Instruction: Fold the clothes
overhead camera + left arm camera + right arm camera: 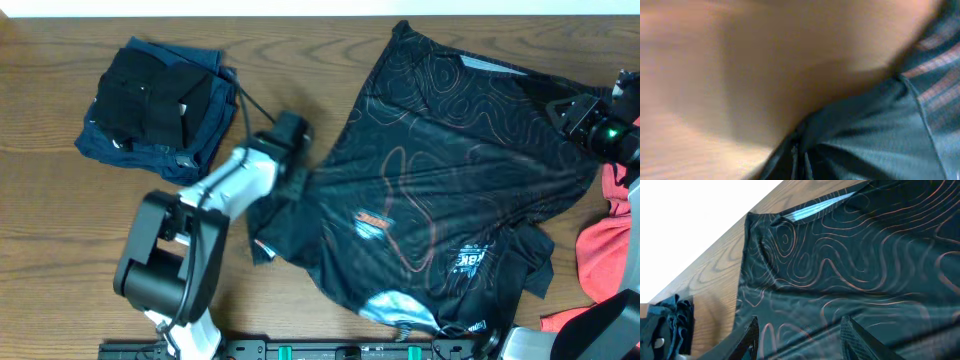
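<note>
- Bottom left of the overhead frame: base of the left arm point(165, 270), folded at the elbow, white forearm slanting up and right toward mid-frame.
- At its end, the left gripper point(293, 182), tipped down at the left edge of the black shirt point(440, 170); dark against dark cloth, its fingers pinched together.
- In the left wrist view: blurred dark fabric point(875, 140) at lower right and blurred wood of the table point(740, 65) elsewhere, with the closed fingertips at the bottom centre.
- Across the centre and right of the overhead frame: the shirt itself, laid out on the table, hem rumpled toward the bottom edge, with white lettering point(470, 260) and a small logo point(370, 225) low down and thin orange contour lines all over.
- Lower right edge: coral-red garment point(600, 250), bunched, near the shirt's right side.
- Higher on the right edge: wrist of the right arm point(615, 135), with the right gripper point(558, 105) over the shirt's upper right part.
- Shown only by the right wrist view: both fingers point(752, 337) partly spread with nothing clamped, shirt cloth filling the space between them, and a pale collar strip point(820, 207) near the top.
- Upper left of the overhead frame, well apart from the shirt: folded pile point(160, 100), black cloth on navy; its blue edge also at lower left of the right wrist view point(665, 325).
</note>
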Controlling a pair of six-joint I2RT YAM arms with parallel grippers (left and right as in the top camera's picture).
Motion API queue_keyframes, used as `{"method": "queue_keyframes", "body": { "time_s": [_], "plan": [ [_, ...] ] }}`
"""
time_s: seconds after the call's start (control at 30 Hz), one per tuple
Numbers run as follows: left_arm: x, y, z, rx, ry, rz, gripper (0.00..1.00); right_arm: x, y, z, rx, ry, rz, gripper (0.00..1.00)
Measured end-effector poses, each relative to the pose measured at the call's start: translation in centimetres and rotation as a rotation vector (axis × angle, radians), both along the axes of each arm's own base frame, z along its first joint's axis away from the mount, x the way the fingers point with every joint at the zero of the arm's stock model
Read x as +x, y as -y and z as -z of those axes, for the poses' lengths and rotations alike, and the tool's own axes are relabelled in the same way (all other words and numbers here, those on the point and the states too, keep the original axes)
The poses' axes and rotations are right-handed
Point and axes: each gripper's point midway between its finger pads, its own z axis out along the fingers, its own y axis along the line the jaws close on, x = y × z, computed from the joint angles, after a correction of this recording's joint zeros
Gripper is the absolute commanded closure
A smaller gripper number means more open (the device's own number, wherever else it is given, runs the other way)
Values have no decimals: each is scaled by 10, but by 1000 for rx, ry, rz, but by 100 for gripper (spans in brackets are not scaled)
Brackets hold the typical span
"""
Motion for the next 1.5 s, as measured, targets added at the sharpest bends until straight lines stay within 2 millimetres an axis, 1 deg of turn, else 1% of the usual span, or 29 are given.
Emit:
{"method": "queue_keyframes", "body": {
  "time_s": [0.07, 0.1, 0.2, 0.27, 0.3, 0.33, 0.37, 0.4, 0.43, 0.5, 0.57, 0.63, 0.67, 0.73, 0.83, 0.9, 0.97, 1.0, 1.03, 1.1, 1.13, 1.17, 1.2, 1.23, 1.33, 1.43, 1.5],
  "plan": [
    [21, -28, -7, 36, 38, -87, 94, 0, 0, 1, -15, 0, -7, 46],
    [34, -43, -13, 48, 64, -130, 94, 0, 0, 1, -25, -2, -11, 44],
    [68, -82, -39, 61, 147, -242, 92, 2, -5, 5, -69, -15, -28, 40],
    [83, -97, -57, 54, 182, -286, 79, 4, -7, 9, -106, -31, -31, 39],
    [88, -102, -65, 47, 192, -300, 73, 5, -7, 12, -123, -42, -31, 39],
    [91, -103, -72, 38, 198, -305, 67, 6, -7, 17, -139, -56, -30, 38],
    [94, -103, -78, 28, 200, -307, 65, 8, -7, 22, -151, -68, -29, 38],
    [95, -101, -84, 17, 196, -307, 62, 10, -6, 27, -165, -81, -27, 38],
    [95, -99, -88, 7, 188, -306, 57, 12, -4, 34, -175, -97, -22, 38],
    [91, -90, -95, -26, 160, -293, 50, 16, 3, 54, -201, -146, -6, 39],
    [85, -82, -99, -61, 120, -279, 45, 18, 14, 81, -225, -217, 21, 40],
    [75, -69, -100, -111, 69, -260, 44, 18, 26, 112, -244, -296, 50, 43],
    [70, -65, -99, -130, 43, -253, 43, 18, 28, 123, -246, -318, 56, 44],
    [54, -51, -97, -182, -32, -234, 43, 19, 34, 151, -242, -371, 81, 48],
    [37, -32, -96, -247, -113, -205, 42, 18, 38, 183, -214, -428, 107, 48],
    [22, -16, -96, -276, -170, -175, 41, 17, 41, 197, -198, -451, 123, 47],
    [12, 1, -97, -290, -206, -138, 38, 23, 44, 198, -201, -435, 138, 48],
    [6, 10, -97, -295, -224, -115, 36, 24, 45, 198, -201, -432, 141, 50],
    [0, 19, -97, -296, -238, -92, 35, 23, 46, 201, -204, -439, 145, 54],
    [-9, 38, -97, -301, -255, -43, 33, 23, 48, 202, -206, -444, 163, 68],
    [-14, 46, -96, -302, -263, -22, 33, 22, 49, 202, -212, -446, 168, 78],
    [-19, 55, -95, -301, -270, 2, 32, 21, 52, 203, -225, -454, 175, 91],
    [-24, 61, -92, -297, -280, 22, 32, 19, 56, 204, -235, -463, 195, 98],
    [-33, 67, -88, -288, -298, 43, 32, 18, 60, 205, -243, -470, 206, 99],
    [-55, 78, -74, -262, -349, 85, 32, 12, 77, 206, -254, -488, 269, 99],
    [-76, 80, -62, -235, -402, 109, 31, 0, 102, 206, -263, -510, 345, 99],
    [-88, 80, -54, -218, -434, 117, 31, -13, 121, 206, -249, -529, 402, 99]
  ]
}}
